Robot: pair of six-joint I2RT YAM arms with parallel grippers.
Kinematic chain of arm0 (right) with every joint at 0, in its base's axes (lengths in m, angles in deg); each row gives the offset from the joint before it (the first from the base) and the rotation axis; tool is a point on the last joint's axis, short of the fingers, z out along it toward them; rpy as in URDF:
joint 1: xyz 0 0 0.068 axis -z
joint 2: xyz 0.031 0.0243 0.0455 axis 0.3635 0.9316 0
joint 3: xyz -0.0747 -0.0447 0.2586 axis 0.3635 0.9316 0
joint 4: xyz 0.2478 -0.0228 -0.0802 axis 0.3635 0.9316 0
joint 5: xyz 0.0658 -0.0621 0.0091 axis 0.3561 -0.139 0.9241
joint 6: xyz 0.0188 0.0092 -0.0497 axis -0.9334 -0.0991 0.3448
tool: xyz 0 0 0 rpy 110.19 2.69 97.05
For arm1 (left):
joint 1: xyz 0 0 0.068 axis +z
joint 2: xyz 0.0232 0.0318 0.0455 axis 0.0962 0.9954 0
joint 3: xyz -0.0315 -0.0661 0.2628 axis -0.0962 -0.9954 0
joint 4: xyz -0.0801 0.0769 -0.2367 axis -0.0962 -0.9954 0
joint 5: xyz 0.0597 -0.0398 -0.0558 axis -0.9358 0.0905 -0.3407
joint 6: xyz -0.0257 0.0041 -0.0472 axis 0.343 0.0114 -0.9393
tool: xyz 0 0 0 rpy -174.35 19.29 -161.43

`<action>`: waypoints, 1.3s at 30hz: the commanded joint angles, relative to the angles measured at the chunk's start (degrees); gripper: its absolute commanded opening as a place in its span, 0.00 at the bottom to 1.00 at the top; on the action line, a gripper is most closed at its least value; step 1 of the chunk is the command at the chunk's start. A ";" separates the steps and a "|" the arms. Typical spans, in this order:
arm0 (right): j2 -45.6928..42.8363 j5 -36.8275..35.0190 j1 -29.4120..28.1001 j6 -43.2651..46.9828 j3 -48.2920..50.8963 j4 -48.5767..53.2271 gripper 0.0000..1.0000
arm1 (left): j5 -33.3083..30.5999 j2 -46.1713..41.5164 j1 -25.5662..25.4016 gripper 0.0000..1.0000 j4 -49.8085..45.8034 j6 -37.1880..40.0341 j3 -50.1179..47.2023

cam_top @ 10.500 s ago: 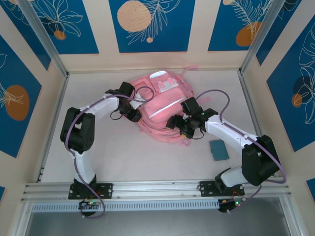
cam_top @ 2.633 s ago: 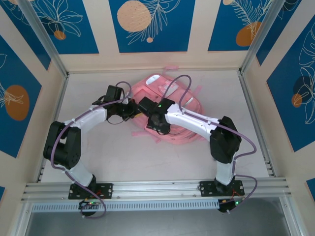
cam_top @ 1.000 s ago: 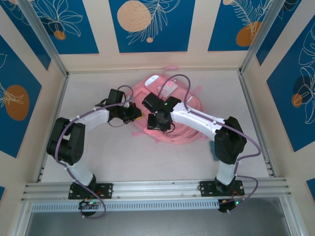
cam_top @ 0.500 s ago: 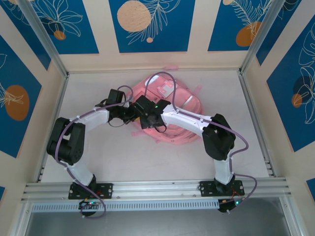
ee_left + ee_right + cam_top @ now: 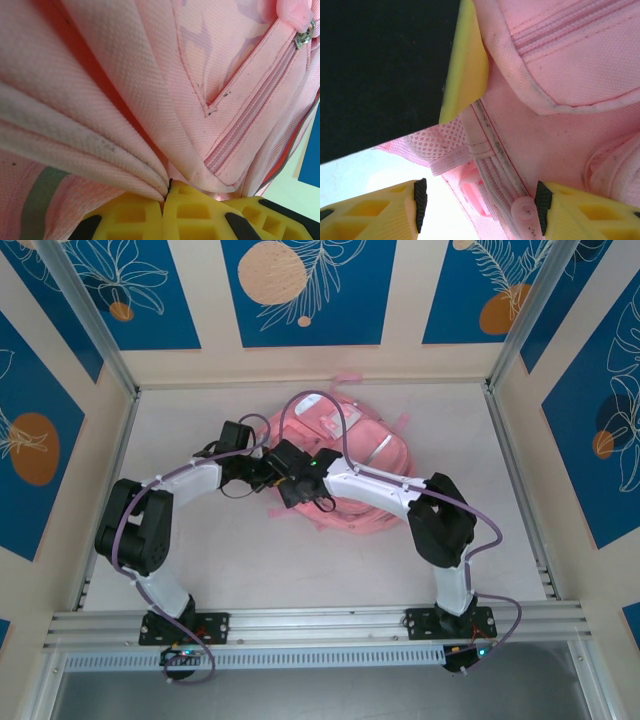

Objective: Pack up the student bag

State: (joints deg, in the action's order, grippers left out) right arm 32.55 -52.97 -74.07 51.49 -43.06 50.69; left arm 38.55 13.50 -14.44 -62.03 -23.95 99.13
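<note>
The left gripper has its yellow fingers pressed together, gathered folds of the student bag pinched into the seam between them; how much cloth sits inside the bite is hidden by the folds. A grey stripe crosses the cloth just beside those fingers, its ends cut off. Up and away from the pinch a zipper line runs to a metal pull tab cut off at the corner of the left wrist view. The right gripper stands with its jaws apart, and a pink strap, a mesh edge and a round zipper end of the bag lie between its fingers; one black pad seems to meet the round end, though I cannot tell whether it touches. Beyond one finger a yellow wedge lies against the bag's piped seam, and beside it a dark mass blocks that corner; what either belongs to is unclear. From above, both wrists crowd together at one edge of the bag and cover the fingertips, so neither grip can be read there. The bag spreads away from the two grippers toward the back wall, partly under the right arm and its looping purple cable. It lies on a pale table, ringed by cream walls with blue leaf panels, with an aluminium rail at the near edge
</note>
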 commanded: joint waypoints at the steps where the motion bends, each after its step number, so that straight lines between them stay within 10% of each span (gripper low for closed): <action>1: -1.46 6.12 0.00 1.80 2.42 -0.25 0.60 | 3.55 -0.10 -0.95 0.00 0.47 -0.29 -0.06; 12: -10.71 10.98 0.22 -0.71 7.22 1.33 0.53 | 3.45 0.11 -0.97 0.00 0.47 -0.29 -0.16; 26: -10.89 -5.49 -5.38 -46.88 7.51 17.76 0.36 | 6.09 -2.42 -2.59 0.00 0.42 -0.93 -1.36; 39: -0.76 -10.45 -5.70 -45.57 1.78 19.69 0.33 | 6.09 -3.48 -4.64 0.00 1.24 -1.84 -2.07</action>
State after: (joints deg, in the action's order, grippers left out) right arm 30.87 -59.68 -79.71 7.38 -39.10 68.30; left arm 40.50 11.49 -17.55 -61.68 -25.87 97.63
